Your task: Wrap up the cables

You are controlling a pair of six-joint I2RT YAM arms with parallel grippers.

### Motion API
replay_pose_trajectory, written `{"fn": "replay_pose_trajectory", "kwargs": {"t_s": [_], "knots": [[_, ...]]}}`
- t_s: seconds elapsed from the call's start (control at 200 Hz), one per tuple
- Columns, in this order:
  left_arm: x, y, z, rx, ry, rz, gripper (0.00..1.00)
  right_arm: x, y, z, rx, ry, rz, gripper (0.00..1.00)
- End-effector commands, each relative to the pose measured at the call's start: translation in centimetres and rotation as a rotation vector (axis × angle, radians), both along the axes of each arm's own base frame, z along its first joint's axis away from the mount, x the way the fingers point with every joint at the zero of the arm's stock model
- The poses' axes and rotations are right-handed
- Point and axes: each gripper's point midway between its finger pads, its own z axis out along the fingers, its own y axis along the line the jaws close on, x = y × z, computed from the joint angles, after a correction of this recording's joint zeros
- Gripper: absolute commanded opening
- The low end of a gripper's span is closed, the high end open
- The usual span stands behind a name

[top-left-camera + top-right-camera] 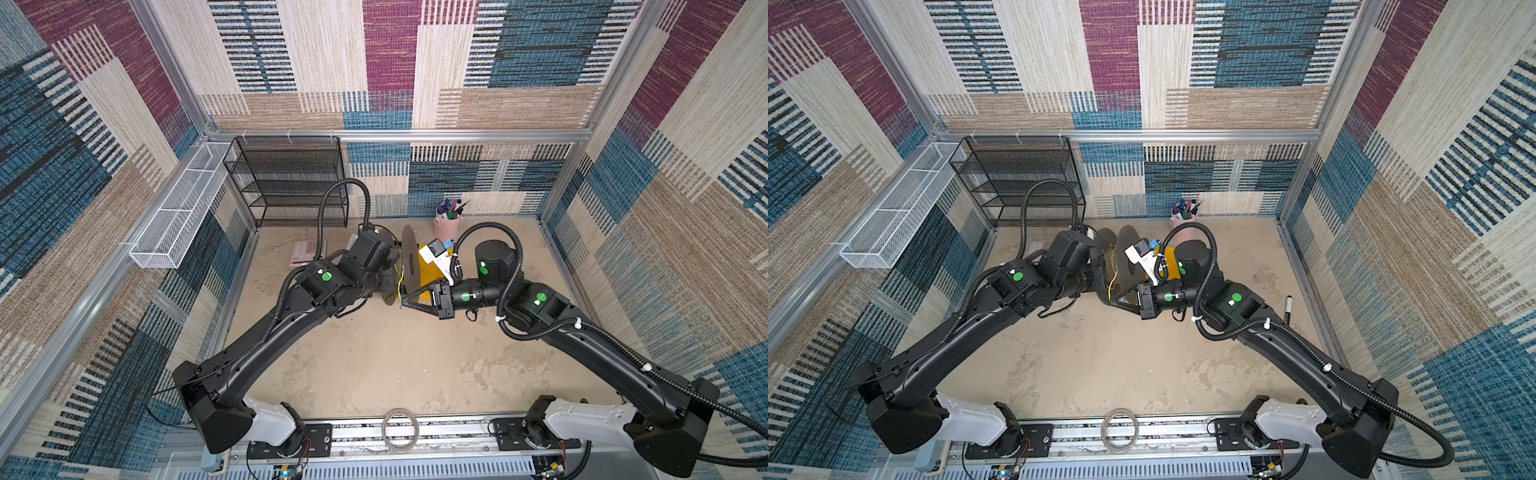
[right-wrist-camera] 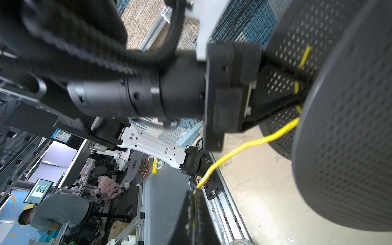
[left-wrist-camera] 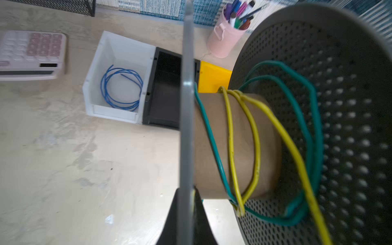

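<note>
Two grips: left end effector [image 3: 186, 199] clamps spool [image 3: 239, 146] rim; right end effector [image 2: 194, 195] pinches yellow cable [image 2: 244, 146].
Cable run: toward frame's upper right, onto spool.

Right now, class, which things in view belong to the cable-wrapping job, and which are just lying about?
Job: spool; yellow cable and green cable wound on it; blue cable in the white bin; left tool gripping the spool's flange; right tool pinching the yellow cable.

Lying about: pen cup; calculator; black mesh rack; white wire basket; tubing hoop.
</note>
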Motion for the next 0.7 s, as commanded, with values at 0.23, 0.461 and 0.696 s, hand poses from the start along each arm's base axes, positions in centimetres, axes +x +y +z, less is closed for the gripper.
{"fn": "replay_pose_trajectory", "kwargs": {"t_s": [0.23,0.461,0.696], "knots": [[2.3,0.2,8.5,-0.569,-0.167,-0.042,0.00,-3.0,-1.7,-5.2,-0.009,0.065,0.019,0.00],[0.3,2.1,11.5,-0.700,-0.218,-0.183,0.00,-0.9,-4.7,-6.5,-0.024,0.067,-0.053,0.00],[-2.9,1.7,12.2,-0.737,-0.181,-0.417,0.00,2.5,-8.3,-5.2,-0.039,0.014,-0.132,0.00]]}}
